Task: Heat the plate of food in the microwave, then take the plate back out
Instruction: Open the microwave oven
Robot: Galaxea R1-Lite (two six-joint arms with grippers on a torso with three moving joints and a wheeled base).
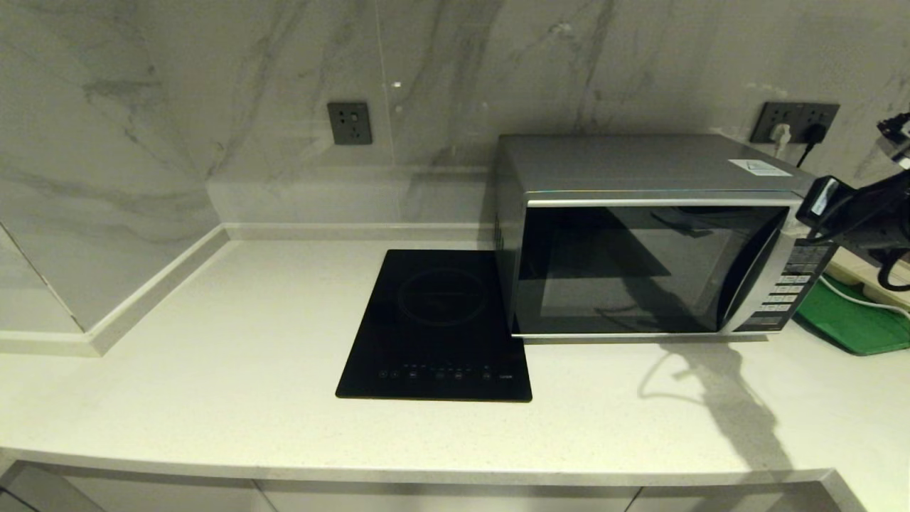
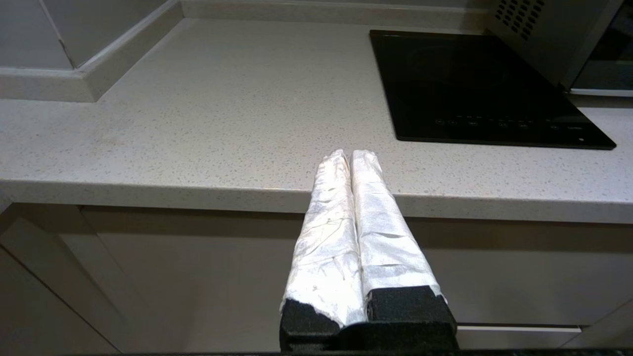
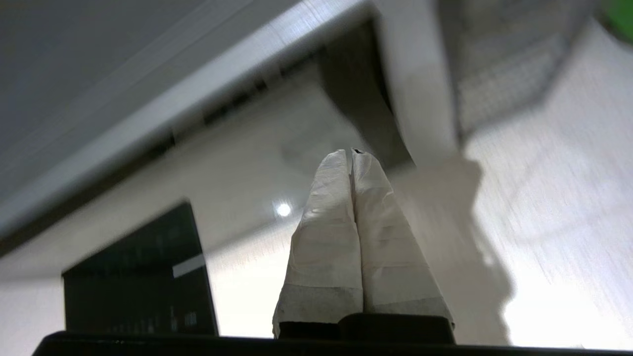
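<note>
Fingers [image 3: 341,198] pressed together before the silver, dark-doored, seemingly closed microwave [image 1: 650,242].

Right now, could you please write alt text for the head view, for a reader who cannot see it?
A silver microwave with its dark glass door shut stands on a pale counter against a marble wall, with a flat black induction hob to its left. The robot's right arm reaches in beside the button panel, above a green tray.
</note>
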